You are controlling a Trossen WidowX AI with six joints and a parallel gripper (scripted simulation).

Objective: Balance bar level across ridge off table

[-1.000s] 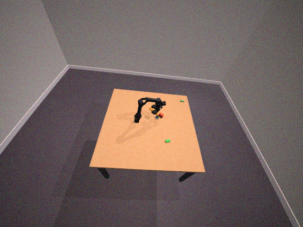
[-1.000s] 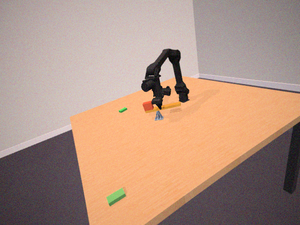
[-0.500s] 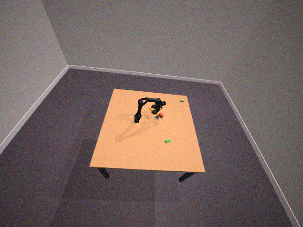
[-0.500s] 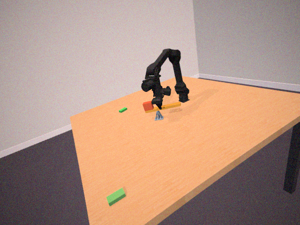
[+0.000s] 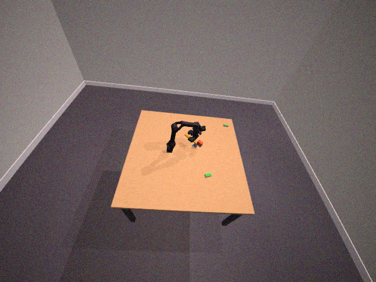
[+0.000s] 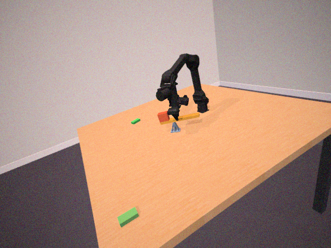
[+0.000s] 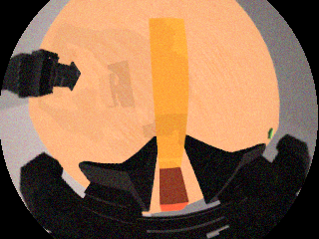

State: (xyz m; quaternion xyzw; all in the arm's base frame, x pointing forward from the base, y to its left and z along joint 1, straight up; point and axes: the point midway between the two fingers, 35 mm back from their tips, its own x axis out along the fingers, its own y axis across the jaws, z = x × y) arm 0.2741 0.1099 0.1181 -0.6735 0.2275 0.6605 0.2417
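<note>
The yellow-orange bar (image 5: 187, 135) (image 6: 191, 116) (image 7: 169, 75) is held up off the table, with its shadow below it. A red block (image 5: 200, 143) (image 6: 163, 117) (image 7: 172, 185) sits on one end of it. My gripper (image 6: 176, 118) (image 7: 169, 138) is shut on the bar, nearer the block end. The blue-grey ridge (image 5: 194, 146) (image 6: 175, 128) stands on the table, just below the gripper in the exterior view. A gap seems to show between bar and ridge there. The ridge is not visible in the wrist view, so its alignment under the bar is hard to tell.
One green block (image 5: 208, 175) (image 6: 128, 216) lies on the table (image 5: 170, 188) (image 6: 213, 160) well away from the ridge. Another green block (image 5: 225, 125) (image 6: 135, 121) lies near a table edge. The arm's base (image 5: 170, 147) (image 6: 202, 105) stands beyond the bar's free end.
</note>
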